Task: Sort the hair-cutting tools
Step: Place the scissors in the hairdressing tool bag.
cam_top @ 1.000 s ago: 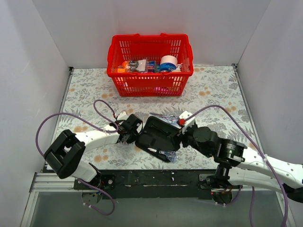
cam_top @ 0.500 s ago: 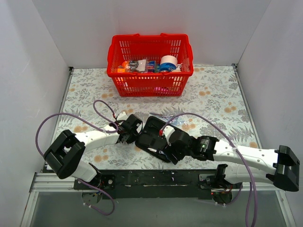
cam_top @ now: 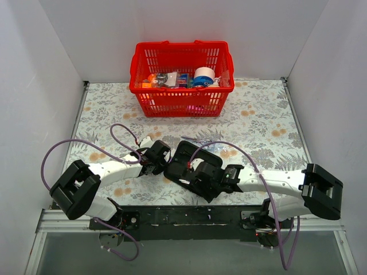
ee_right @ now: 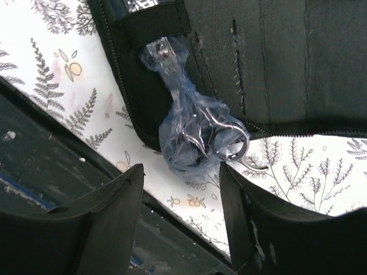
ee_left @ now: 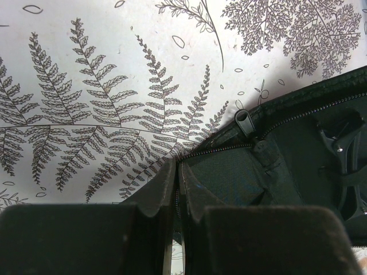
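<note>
Your right tool (ee_right: 180, 169) stands partly open over the bagged scissors (ee_right: 195, 134), holding nothing. Your left tool (ee_left: 176, 175) pinches the zipper edge of the black pouch (ee_left: 229, 177).

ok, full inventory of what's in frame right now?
basket: 1, red, back centre of the table; mixed items inside, including a white-and-blue tape roll.
pouch: 1, black, unzipped and lying open, near centre between the arms.
wrapped scissors: 1, silver in bluish clear plastic, tucked under a strap at the pouch's near edge, loops overhanging.
second wrapped bundle: 1, bluish, on the cloth just behind the pouch; contents too small to tell.
tablecloth: 1, white, fern print.
left gripper: shut on the pouch's left edge, by the zipper.
right gripper: open, fingers either side of the wrapped scissors, not touching.
</note>
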Tool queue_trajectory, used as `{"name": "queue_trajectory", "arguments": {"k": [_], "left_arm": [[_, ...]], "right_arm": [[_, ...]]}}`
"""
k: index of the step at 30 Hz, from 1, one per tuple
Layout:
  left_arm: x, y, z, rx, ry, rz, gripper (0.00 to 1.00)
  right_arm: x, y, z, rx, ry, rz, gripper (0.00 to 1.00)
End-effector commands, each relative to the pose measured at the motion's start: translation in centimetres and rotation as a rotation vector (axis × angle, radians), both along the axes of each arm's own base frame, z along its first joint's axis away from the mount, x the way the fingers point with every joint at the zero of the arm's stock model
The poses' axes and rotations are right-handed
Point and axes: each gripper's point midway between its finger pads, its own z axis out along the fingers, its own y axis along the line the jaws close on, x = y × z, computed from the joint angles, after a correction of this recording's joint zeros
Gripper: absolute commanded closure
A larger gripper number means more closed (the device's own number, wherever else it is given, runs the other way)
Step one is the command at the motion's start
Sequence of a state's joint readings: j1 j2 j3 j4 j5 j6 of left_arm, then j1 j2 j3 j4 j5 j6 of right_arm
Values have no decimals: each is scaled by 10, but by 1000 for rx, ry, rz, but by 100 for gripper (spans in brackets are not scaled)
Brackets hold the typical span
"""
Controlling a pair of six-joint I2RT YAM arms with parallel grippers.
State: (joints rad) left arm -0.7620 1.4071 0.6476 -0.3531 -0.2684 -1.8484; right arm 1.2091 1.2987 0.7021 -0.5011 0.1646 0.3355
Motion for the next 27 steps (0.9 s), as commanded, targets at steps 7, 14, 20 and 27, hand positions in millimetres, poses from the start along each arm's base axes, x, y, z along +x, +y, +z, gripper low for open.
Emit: {"name": "queue_trajectory", "arguments": {"k": [7, 14, 20, 27], "left_arm": [[-44, 19, -27, 77, 168, -64, 100], [-45, 18, -29, 76, 173, -63, 100], [-45, 18, -31, 76, 176, -65, 100], [-47, 19, -32, 78, 179, -64, 100]], "right_arm": [[26, 9, 8, -78, -89, -33, 39], [29, 6, 25, -92, -110, -38, 37], [32, 3, 19, -98, -124, -34, 30], [34, 6, 1, -83, -106, -33, 19]]}}
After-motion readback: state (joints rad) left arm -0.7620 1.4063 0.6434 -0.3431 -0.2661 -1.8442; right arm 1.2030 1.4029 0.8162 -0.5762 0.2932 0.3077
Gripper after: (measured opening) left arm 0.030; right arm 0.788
